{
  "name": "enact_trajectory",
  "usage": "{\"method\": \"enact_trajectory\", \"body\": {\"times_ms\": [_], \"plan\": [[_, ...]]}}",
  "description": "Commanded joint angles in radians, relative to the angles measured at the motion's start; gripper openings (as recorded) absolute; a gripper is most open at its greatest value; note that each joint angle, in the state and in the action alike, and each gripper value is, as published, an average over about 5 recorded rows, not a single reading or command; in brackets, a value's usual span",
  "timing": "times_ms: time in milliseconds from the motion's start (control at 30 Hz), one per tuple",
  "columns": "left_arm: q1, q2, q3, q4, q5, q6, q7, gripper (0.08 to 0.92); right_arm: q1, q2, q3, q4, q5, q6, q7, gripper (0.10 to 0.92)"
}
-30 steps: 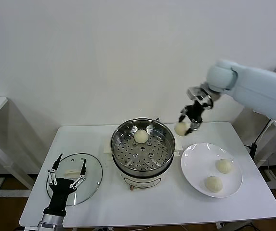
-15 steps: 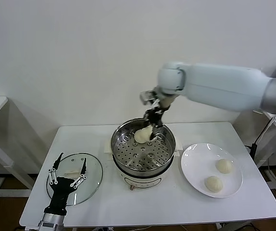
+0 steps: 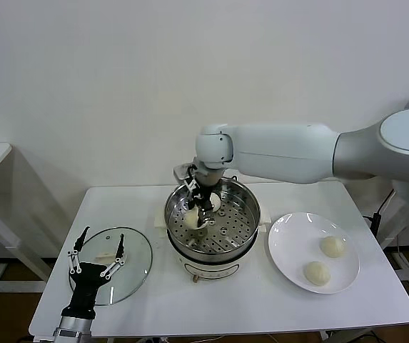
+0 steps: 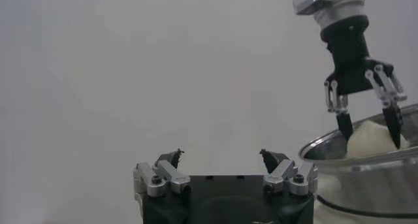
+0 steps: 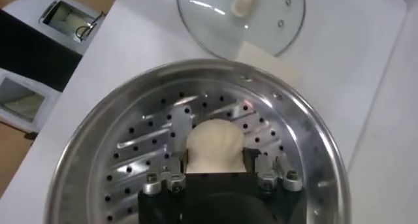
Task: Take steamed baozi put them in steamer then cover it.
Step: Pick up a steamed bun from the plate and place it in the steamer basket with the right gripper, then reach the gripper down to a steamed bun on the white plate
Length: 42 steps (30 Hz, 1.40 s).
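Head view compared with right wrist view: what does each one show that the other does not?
Only the head view shows the plate with two baozi and the left gripper over the glass lid. Only the right wrist view shows a close-up of the bun between the right gripper fingers above the perforated tray. Both show the steamer and lid.

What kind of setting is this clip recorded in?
Probably a lab mock-up of a kitchen, not a real one: a plain white table against a bare white wall, holding only a steamer, glass lid and plate.
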Motion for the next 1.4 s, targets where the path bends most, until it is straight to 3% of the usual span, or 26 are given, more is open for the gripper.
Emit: {"method": "enact_trajectory", "body": {"times_ms": [33, 267, 500, 733, 1033, 1233, 1400], "plan": [[-0.001, 0.001, -0.004, 0.004, -0.002, 0.0, -0.002, 0.823, -0.042, 0.04, -0.004, -0.015, -0.009, -0.016, 0.044, 0.6], [-0.001, 0.004, -0.007, 0.006, -0.004, -0.002, -0.002, 0.823, -0.047, 0.041, -0.004, -0.016, -0.022, -0.017, 0.055, 0.622], [0.0, 0.003, -0.007, 0.004, -0.004, -0.001, -0.002, 0.823, -0.03, -0.012, 0.036, 0.025, -0.02, -0.014, 0.058, 0.79], [0.003, 0.002, -0.006, 0.0, -0.001, -0.001, -0.002, 0.823, 0.045, -0.272, 0.15, 0.119, -0.137, 0.053, -0.075, 0.822], [0.006, 0.006, 0.003, 0.004, 0.008, -0.003, 0.002, 0.823, 0.068, -0.668, 0.227, 0.123, -0.257, 0.228, -0.296, 0.823], [0.008, 0.003, 0.013, 0.007, 0.016, -0.003, 0.003, 0.823, -0.009, -0.815, 0.204, 0.127, -0.343, 0.294, -0.354, 0.823], [0.012, 0.001, 0.012, 0.008, 0.02, -0.003, 0.003, 0.823, -0.141, -0.885, 0.189, 0.154, -0.411, 0.325, -0.319, 0.823]]}}
